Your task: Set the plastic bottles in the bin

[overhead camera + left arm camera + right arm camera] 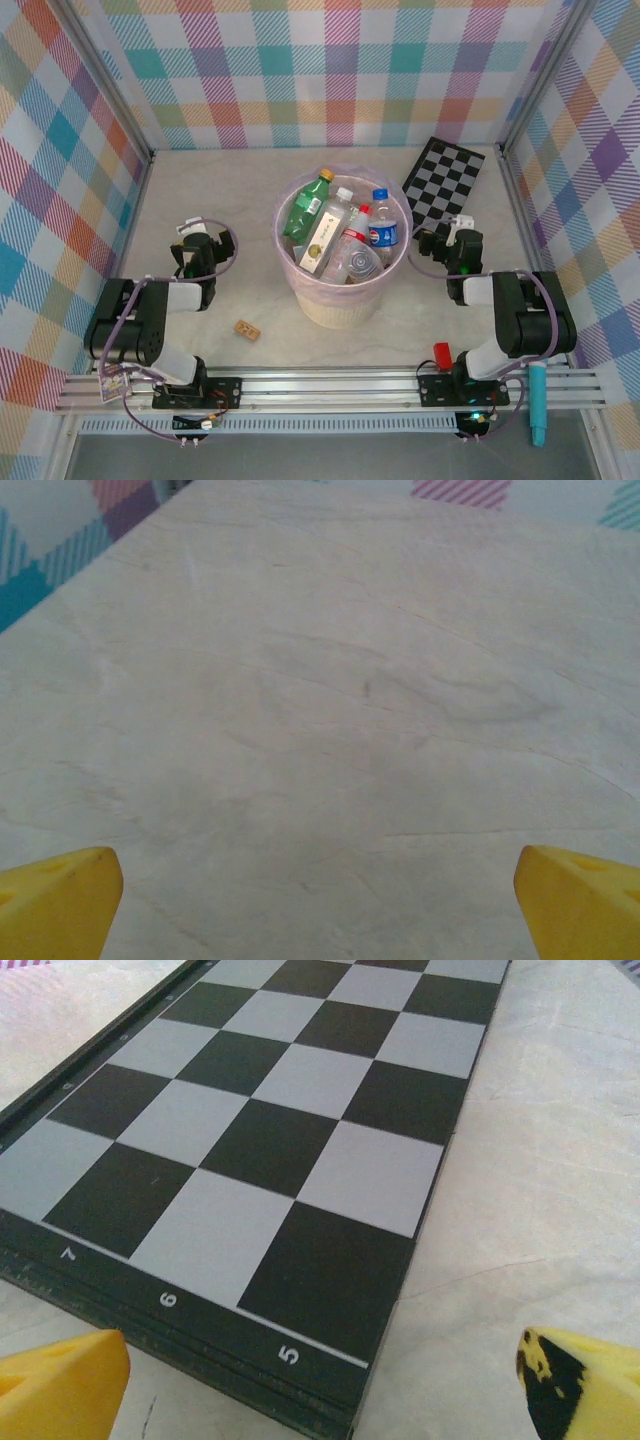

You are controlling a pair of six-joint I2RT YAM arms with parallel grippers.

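The round cream bin [330,302] with its pink liner stands mid-table. Several plastic bottles lie inside it: a green one with a yellow cap [306,204], a clear one with a blue cap and blue label [383,230], a red-capped one [352,243] and others. My left gripper [190,232] rests left of the bin, open, its yellow fingertips [60,900] wide apart over bare tabletop. My right gripper [452,228] rests right of the bin, open, its fingertips [60,1385] spread just before the near edge of a checkerboard, with nothing between them.
A black-and-white checkerboard [445,183] lies at the back right, its near edge [250,1380] close under the right gripper. A small brown block [247,329] sits on the table in front of the bin. Plaid walls close in the back and sides.
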